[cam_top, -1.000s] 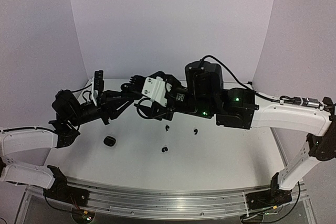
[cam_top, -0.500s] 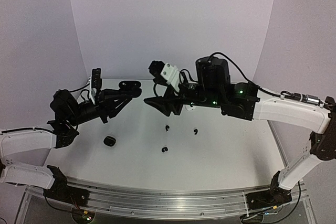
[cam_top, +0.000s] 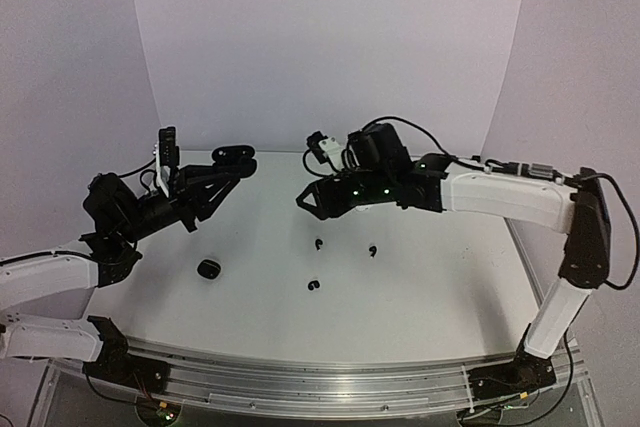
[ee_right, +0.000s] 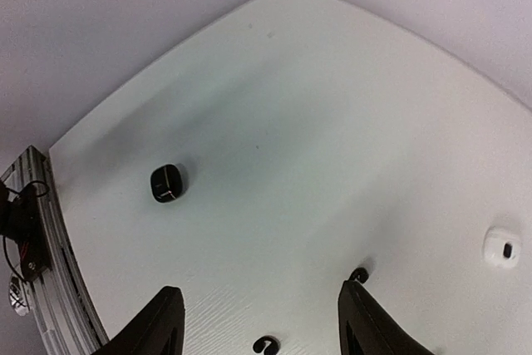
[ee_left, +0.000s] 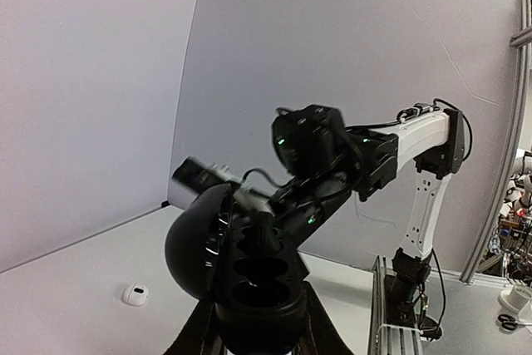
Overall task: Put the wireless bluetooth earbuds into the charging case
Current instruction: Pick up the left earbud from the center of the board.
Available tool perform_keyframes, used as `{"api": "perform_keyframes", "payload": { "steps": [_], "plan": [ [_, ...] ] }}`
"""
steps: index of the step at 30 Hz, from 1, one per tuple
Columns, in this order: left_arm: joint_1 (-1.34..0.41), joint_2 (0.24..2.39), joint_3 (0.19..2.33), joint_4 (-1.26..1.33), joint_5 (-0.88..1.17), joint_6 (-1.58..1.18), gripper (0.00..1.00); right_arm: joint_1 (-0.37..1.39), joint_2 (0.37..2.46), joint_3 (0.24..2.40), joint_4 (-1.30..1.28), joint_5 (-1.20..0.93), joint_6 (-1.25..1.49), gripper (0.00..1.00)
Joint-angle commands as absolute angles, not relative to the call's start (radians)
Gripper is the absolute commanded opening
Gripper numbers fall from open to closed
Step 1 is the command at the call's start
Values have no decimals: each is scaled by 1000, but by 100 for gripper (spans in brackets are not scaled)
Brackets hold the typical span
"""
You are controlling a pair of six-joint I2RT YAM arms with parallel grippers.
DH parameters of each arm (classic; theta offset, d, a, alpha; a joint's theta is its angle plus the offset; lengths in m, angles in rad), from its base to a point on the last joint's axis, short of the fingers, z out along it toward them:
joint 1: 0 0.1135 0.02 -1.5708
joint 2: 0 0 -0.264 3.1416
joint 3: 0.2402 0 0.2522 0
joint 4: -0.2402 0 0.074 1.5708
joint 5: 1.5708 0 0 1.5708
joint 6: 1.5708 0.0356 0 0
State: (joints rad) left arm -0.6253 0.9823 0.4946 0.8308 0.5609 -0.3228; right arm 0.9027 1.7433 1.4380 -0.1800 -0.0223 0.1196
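Lying on the surface point(cam_top: 440, 292), right of the closed case point(cam_top: 208, 268): three earbuds point(cam_top: 318, 244) (two farther back, one nearer front).

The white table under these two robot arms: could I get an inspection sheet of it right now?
Surface: white table, plain.
Job's things: three black earbuds loose mid-table; closed black case and white case resting on it; open black case held in the air; no white earbuds seen.
Clutter: nothing seen.
Hands: left hand shut on the open black case; right hand open, empty, above the table.
Cables: black cable arching over the right arm; thin wires at the left wrist.
Surroundings: plain pale walls; metal rail along the near edge.
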Motion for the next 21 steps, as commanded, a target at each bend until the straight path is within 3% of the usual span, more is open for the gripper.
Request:
{"api": "perform_keyframes", "payload": {
  "steps": [1, 10, 17, 21],
  "plan": [
    [-613, 952, 498, 815, 541, -307, 0, 903, 1919, 1615, -449, -11, 254, 55],
    [-599, 945, 496, 801, 546, -304, 0, 951, 2130, 1717, -621, 24, 296, 51],
    [-592, 947, 492, 801, 550, -302, 0, 964, 2248, 1789, -737, 60, 300, 33],
    [-591, 947, 491, 800, 551, -302, 0, 964, 2266, 1800, -744, 55, 302, 28]
  ]
}}
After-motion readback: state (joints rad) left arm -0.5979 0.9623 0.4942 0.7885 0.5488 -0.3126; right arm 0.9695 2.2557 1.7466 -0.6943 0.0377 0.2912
